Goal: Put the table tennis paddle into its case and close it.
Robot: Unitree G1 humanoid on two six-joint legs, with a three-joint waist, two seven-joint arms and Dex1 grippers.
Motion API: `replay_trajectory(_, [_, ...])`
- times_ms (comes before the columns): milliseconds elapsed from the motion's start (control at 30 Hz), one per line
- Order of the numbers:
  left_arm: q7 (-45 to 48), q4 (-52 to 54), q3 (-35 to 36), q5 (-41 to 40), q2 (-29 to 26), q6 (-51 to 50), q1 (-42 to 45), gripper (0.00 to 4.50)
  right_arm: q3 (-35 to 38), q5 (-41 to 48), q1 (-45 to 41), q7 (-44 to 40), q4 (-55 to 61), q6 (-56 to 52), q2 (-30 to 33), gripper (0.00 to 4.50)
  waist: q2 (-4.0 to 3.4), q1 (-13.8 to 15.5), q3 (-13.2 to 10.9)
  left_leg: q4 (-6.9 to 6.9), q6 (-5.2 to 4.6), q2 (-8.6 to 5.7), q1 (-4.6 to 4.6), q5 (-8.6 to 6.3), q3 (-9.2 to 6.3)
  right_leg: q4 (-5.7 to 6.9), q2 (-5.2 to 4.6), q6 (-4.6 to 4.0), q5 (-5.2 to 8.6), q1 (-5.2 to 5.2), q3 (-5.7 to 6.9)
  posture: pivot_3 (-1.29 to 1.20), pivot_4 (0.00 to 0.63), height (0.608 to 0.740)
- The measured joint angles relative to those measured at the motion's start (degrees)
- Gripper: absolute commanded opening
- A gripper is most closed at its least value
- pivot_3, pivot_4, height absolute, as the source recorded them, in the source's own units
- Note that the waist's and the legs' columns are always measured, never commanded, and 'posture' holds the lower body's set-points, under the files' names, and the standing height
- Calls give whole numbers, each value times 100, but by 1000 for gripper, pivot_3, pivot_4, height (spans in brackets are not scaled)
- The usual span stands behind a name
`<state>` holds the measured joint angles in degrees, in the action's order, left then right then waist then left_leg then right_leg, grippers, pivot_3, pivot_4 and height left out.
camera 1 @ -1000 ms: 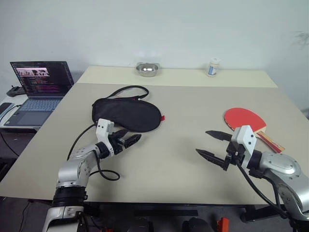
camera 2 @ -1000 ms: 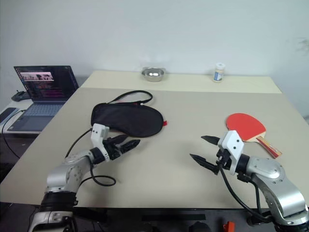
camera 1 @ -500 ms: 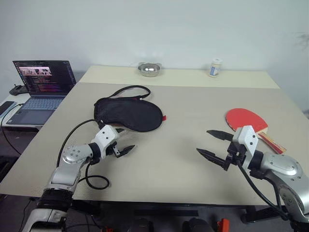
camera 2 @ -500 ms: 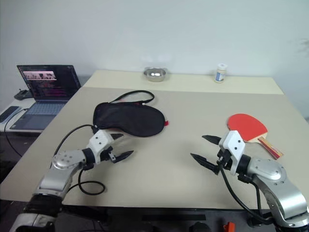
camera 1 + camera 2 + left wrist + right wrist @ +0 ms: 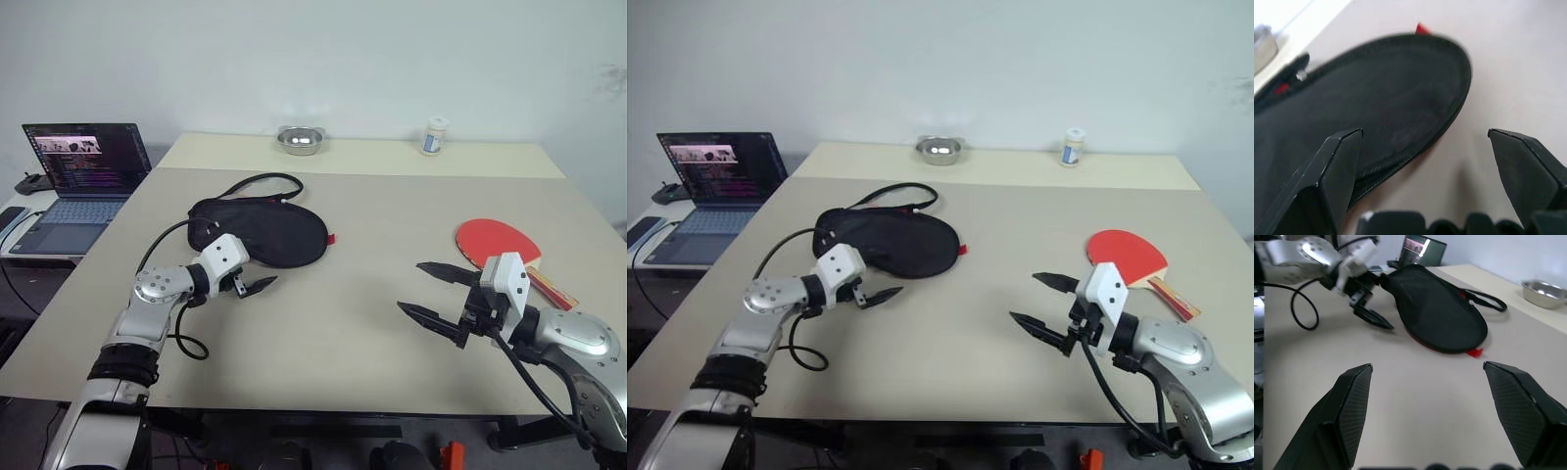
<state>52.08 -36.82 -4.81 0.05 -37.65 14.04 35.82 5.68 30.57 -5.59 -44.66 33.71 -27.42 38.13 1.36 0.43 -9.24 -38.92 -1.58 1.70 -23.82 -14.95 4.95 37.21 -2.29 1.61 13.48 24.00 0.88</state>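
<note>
The case [image 5: 263, 231] lies black side up on the left half of the table, its cord loop [image 5: 266, 180] trailing toward the far side. My left gripper [image 5: 249, 279] hovers open just off the case's near edge; in the left wrist view the pouch's rounded end [image 5: 1381, 112] lies straight ahead of the spread fingers [image 5: 1337, 166]. The table tennis paddle [image 5: 491, 241] rests red face up at the right, handle [image 5: 550, 287] toward the right edge. My right gripper [image 5: 412, 288] is open, above the table to the left of the paddle, holding nothing.
An open laptop [image 5: 83, 168] stands on a side table to the left. A steel bowl [image 5: 301, 140] and a small white bottle [image 5: 435, 136] sit along the far edge. The table [image 5: 343, 323] is bare between the two grippers.
My left gripper has rolled its wrist and moved up closer to the case's near edge, still open. The right gripper has stayed where it was.
</note>
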Motion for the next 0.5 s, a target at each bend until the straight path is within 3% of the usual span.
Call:
replay_trajectory(167, [-17,-857,-110,217,171,387,474,4500,0,0,-4,46,9,-59,43,3948,1,1,0,0,0,0,-2,0,2,-1,0,1,0,1,-1,0,150,740])
replay_trajectory(233, [-9,-1024,-110,217,259,412,558,3949,3,0,-4,109,33,-89,63,3993,1,-1,0,0,0,0,-1,0,3,-1,0,1,0,1,-1,0,150,740])
replay_trajectory(500, [250,-1097,-96,192,371,451,584,1007,246,109,-4,296,175,-276,99,3993,1,-8,0,-1,0,1,-1,0,3,1,0,1,-1,2,-2,0,150,740])
